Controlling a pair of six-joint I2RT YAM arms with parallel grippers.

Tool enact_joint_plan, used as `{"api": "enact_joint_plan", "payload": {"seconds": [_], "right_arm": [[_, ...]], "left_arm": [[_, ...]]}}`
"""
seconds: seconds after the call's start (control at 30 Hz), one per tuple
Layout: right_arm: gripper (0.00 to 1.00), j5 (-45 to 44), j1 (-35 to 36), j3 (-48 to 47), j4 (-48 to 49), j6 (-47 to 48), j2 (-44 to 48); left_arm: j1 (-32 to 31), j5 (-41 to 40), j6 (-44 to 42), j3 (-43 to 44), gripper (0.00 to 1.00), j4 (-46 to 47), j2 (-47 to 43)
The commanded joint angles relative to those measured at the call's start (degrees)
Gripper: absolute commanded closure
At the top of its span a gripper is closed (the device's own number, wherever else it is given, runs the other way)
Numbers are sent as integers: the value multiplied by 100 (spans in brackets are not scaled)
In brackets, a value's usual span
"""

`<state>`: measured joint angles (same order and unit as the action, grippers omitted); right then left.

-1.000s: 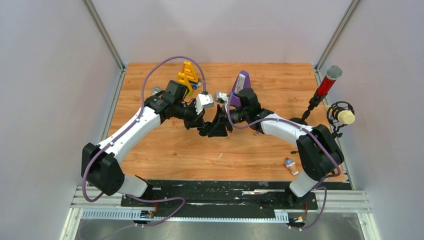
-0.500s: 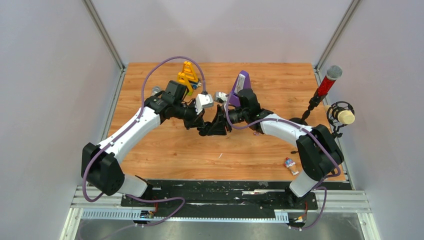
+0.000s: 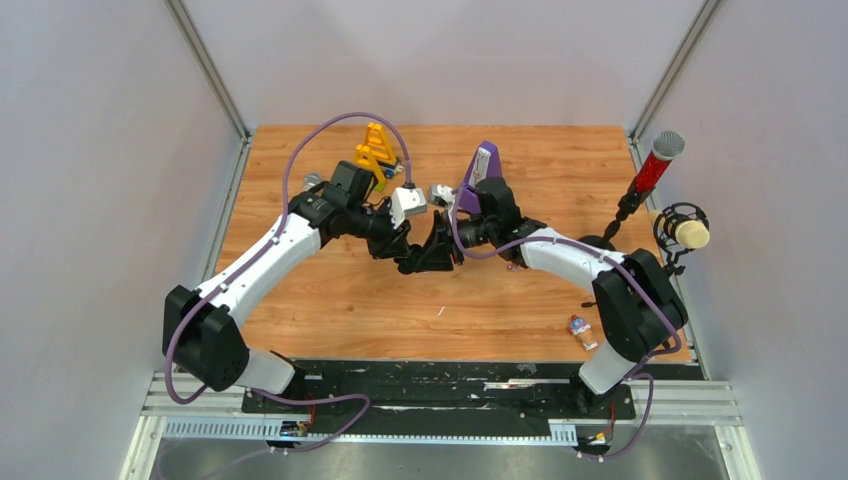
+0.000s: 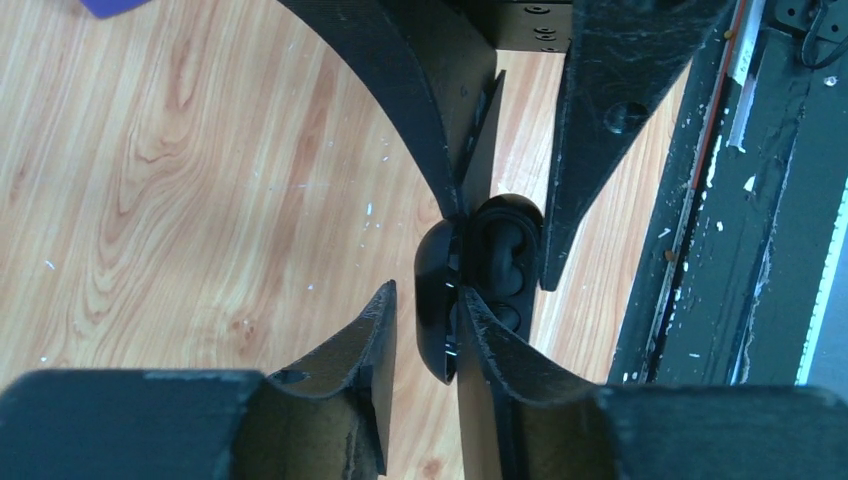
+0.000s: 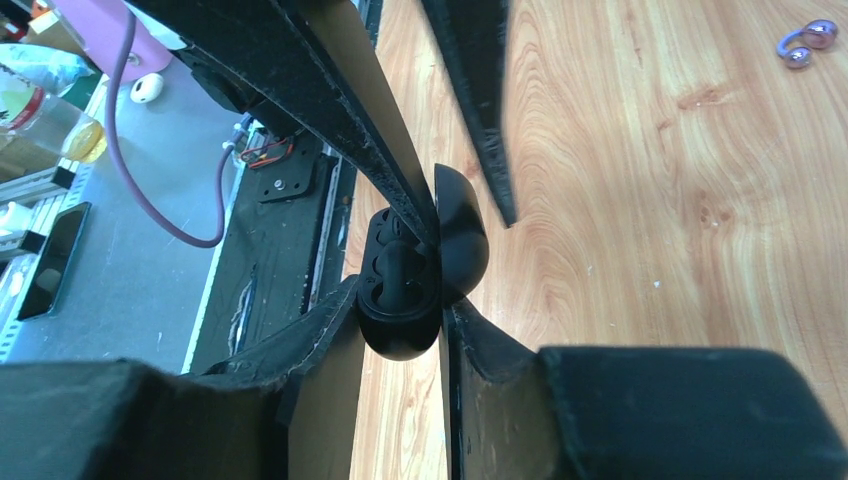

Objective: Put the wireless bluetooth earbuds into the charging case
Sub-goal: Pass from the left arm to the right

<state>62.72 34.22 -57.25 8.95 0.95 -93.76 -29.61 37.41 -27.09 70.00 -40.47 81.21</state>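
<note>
Arms meet nose to nose over the middle of the wooden counter (image 3: 350, 300). The left arm (image 3: 270, 255) rises from its base at the near left, folds at a high elbow and slopes down to the right. The right arm (image 3: 570, 255) climbs from the near right, bends the same way and slopes down to the left, so the two wrists face each other.

Between them hangs the charging case (image 5: 400, 300), clear of the counter and hinged open, with its base and lid (image 4: 435, 300) spread apart. The right gripper (image 5: 400, 295) has its fingers (image 5: 320, 335) pressed against either side of the base and holds it. The left gripper (image 4: 426, 292) stands part open. One of its fingers (image 4: 495, 350) is wedged into the gap between lid and base. The other sits just outside the lid with a sliver of counter showing between.

Dark moulded hollows show inside the base, black on black, and whether the earbuds lie in them I cannot tell.

An orange frame (image 3: 376, 152) and a purple-and-white object (image 3: 482, 165) stand behind the wrists.
</note>
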Motion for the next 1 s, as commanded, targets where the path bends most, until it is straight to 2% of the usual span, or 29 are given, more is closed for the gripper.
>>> {"api": "enact_joint_plan", "payload": {"seconds": [0.0, 0.2, 0.5, 0.97], "right_arm": [[88, 391, 72, -212, 355, 39, 114], [91, 315, 76, -240, 268, 93, 79], [92, 89, 70, -260, 188, 155, 27], [93, -79, 63, -260, 143, 229, 86]], "left_arm": [[-8, 40, 34, -3, 64, 177, -100], [-8, 7, 37, -12, 60, 180, -127], [53, 172, 103, 39, 46, 171, -224], [504, 997, 423, -18, 42, 319, -287]]}}
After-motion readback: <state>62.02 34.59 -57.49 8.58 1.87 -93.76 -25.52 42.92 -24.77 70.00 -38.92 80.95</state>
